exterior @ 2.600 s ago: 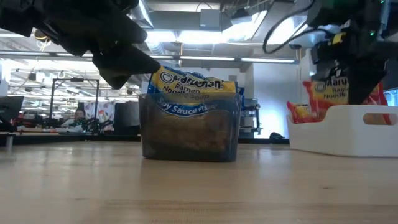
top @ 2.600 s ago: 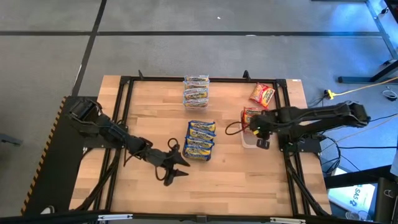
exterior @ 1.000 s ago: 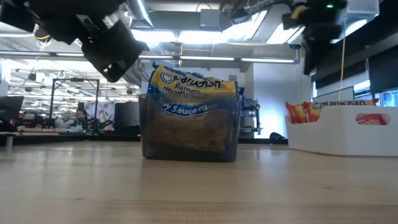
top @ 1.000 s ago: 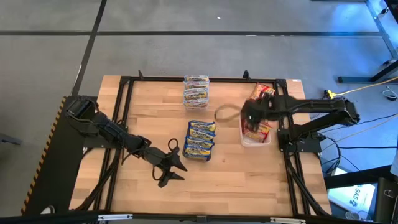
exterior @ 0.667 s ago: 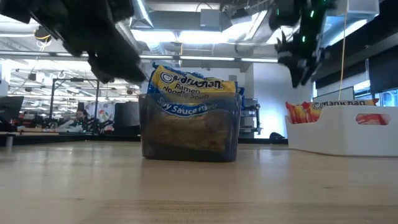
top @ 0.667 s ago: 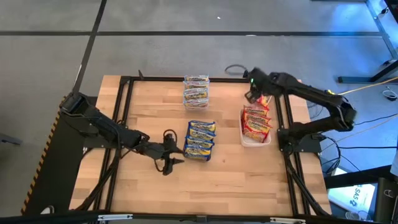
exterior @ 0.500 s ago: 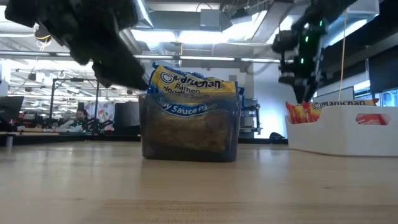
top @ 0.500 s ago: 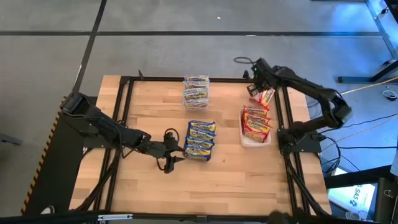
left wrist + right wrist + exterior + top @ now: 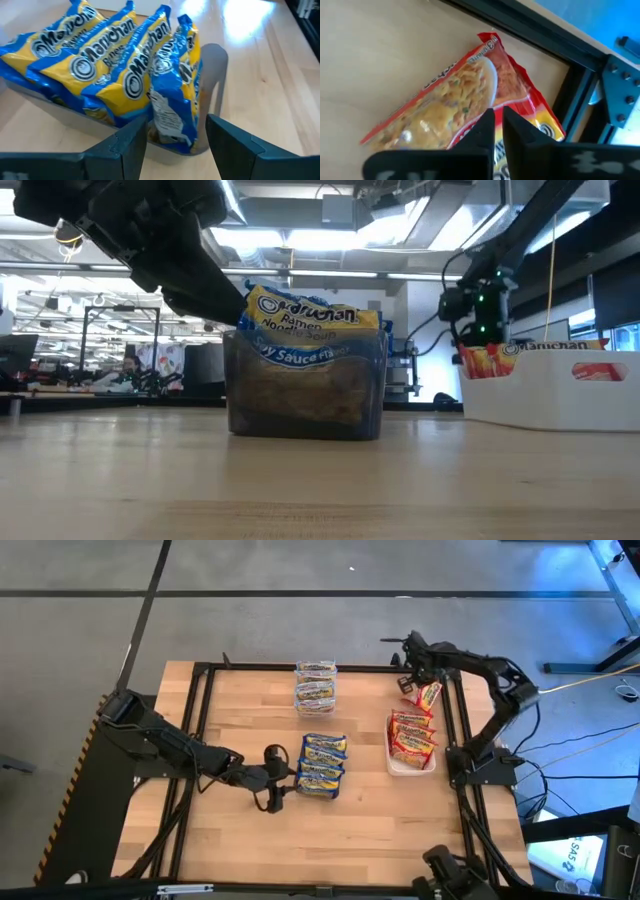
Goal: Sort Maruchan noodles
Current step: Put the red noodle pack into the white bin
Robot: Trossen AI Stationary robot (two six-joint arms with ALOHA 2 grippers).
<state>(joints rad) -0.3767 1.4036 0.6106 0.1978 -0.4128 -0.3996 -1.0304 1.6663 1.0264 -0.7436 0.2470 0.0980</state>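
Blue-labelled Maruchan packets point(image 9: 323, 762) stand on edge in a clear tub point(image 9: 216, 62) at mid-table. My left gripper point(image 9: 175, 135) is open at the tub's left end, a finger on either side of the end packet point(image 9: 172, 95), and I see no touch. A loose red packet point(image 9: 470, 90) lies flat at the table's far right corner point(image 9: 426, 693). My right gripper point(image 9: 498, 117) hangs just above it, shut with only a slit between the fingers. More red packets point(image 9: 412, 737) lie in a white tray point(image 9: 560, 385). My right gripper points down at the middle of the loose red packet point(image 9: 492, 100) from above. Whether its fingertips touch the wrapper I cannot tell, as the fingers themselves cover the spot. The packet lies flat on the table.
A stack of yellow-brown packets point(image 9: 315, 685) sits at the far edge, mid-table. A black frame rail point(image 9: 580, 75) runs right beside the red packet. Bare wood spreads across the near half of the table point(image 9: 350, 840).
My right gripper has swung from above the white tray toward the table's far right corner and come down over the loose red packet. My left gripper has moved toward the table's far side, up to the tub's end, and turned level with it. A red packet has gone down into the white tray.
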